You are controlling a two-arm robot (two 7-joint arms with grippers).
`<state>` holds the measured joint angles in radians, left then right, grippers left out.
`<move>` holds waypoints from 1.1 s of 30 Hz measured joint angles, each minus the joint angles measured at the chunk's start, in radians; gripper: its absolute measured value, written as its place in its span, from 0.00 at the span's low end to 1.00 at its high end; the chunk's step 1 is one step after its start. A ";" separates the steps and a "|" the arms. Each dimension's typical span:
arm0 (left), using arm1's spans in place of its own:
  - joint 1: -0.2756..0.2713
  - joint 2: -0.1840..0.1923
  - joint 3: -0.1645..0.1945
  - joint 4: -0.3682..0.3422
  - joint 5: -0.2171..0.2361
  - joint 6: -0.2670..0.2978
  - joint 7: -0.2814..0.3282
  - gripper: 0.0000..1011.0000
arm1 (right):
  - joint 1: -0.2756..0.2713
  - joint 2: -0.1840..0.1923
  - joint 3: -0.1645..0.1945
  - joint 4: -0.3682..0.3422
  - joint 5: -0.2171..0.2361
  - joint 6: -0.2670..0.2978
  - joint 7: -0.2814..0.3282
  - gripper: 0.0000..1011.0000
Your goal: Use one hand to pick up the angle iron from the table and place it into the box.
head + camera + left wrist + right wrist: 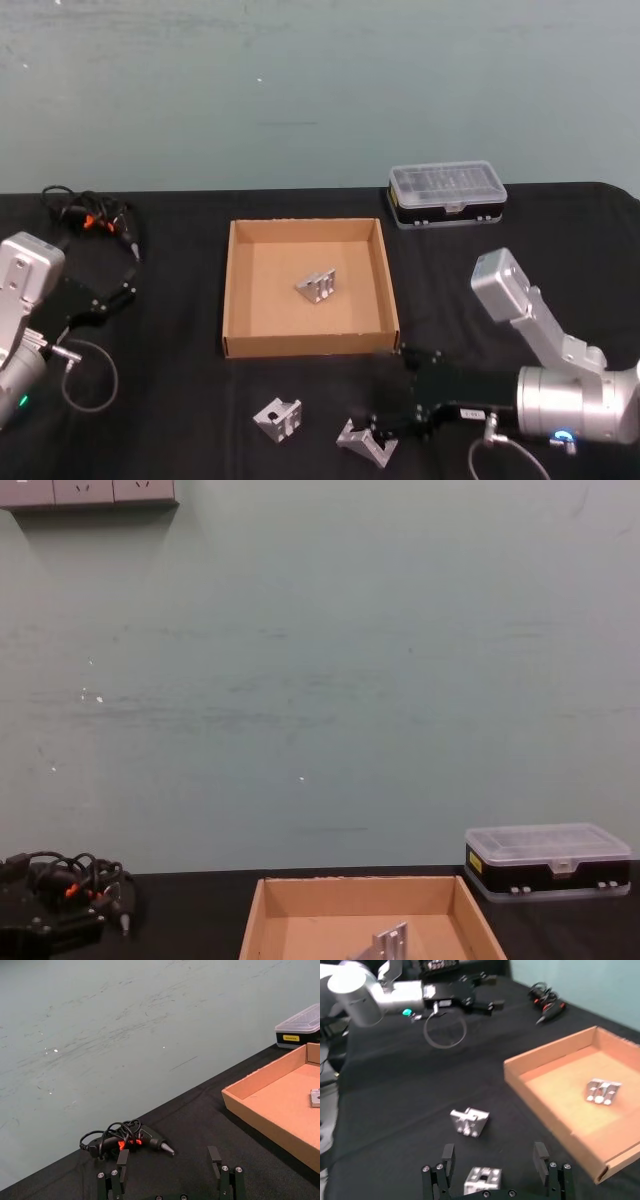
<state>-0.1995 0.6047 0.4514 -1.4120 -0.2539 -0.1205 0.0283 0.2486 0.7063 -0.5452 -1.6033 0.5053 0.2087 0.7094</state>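
Right gripper point(372, 428) low over the near part of the table point(180, 400), in front of the box point(310, 347). Its jaws are spread wide above one angle iron point(482, 1180), which lies on the tabletop below the two fingers point(447, 1156). The right wrist view seems to show no contact with the piece. A second angle iron point(277, 418) lies on the table just to the robot's left of the first, clear of the gripper. A third angle iron point(317, 285) rests on the floor of the box, near its centre and away from the walls. The left gripper point(126, 287) is parked at the left side of the table, well apart from the box, with its jaws likewise released and nothing between them. A corded power tool point(135, 1139) lies beyond it near the far left edge. A black case point(447, 194) with a clear lid sits behind the box's far right corner.
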 joint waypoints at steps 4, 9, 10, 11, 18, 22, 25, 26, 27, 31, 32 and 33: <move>0.000 0.000 0.000 0.000 0.000 0.000 0.000 0.99 | -0.001 0.026 -0.017 -0.016 0.002 0.019 0.012 0.99; 0.000 0.000 0.000 0.000 0.000 0.000 0.000 0.99 | 0.005 0.050 -0.041 -0.034 -0.003 0.054 0.009 0.99; 0.000 0.000 0.000 0.000 0.000 0.000 0.000 0.99 | 0.005 0.052 -0.044 -0.035 -0.004 0.057 0.007 0.99; 0.000 0.000 0.000 0.000 0.000 0.000 0.000 0.99 | 0.005 0.055 -0.048 -0.038 -0.005 0.062 0.002 0.99; 0.000 0.000 0.000 0.000 0.000 0.000 0.000 0.99 | 0.018 0.057 -0.075 -0.044 -0.019 0.099 -0.015 0.99; 0.000 0.000 0.000 0.000 0.000 0.000 0.000 0.99 | 0.033 0.047 -0.095 -0.042 -0.025 0.141 -0.024 0.99; 0.000 0.000 0.000 0.000 0.000 0.000 0.000 0.99 | 0.042 0.037 -0.105 -0.035 -0.025 0.169 -0.033 0.99; 0.000 0.000 0.000 0.000 0.000 0.000 0.000 0.99 | 0.045 0.035 -0.107 -0.033 -0.025 0.177 -0.038 0.99; 0.000 0.000 0.000 0.000 0.000 0.000 0.000 0.99 | 0.047 0.033 -0.109 -0.032 -0.025 0.181 -0.040 0.99; 0.000 0.000 0.000 0.000 0.000 0.000 0.000 0.99 | 0.058 0.024 -0.119 -0.029 -0.027 0.204 -0.053 0.99; 0.000 0.000 0.000 0.000 0.000 0.000 0.000 0.99 | 0.060 0.023 -0.120 -0.029 -0.027 0.206 -0.055 0.99; 0.000 0.000 0.000 0.000 0.000 0.000 0.000 0.99 | 0.062 0.021 -0.123 -0.029 -0.029 0.211 -0.057 0.99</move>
<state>-0.1995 0.6047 0.4514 -1.4120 -0.2539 -0.1205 0.0283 0.3104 0.7269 -0.6679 -1.6319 0.4764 0.4193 0.6524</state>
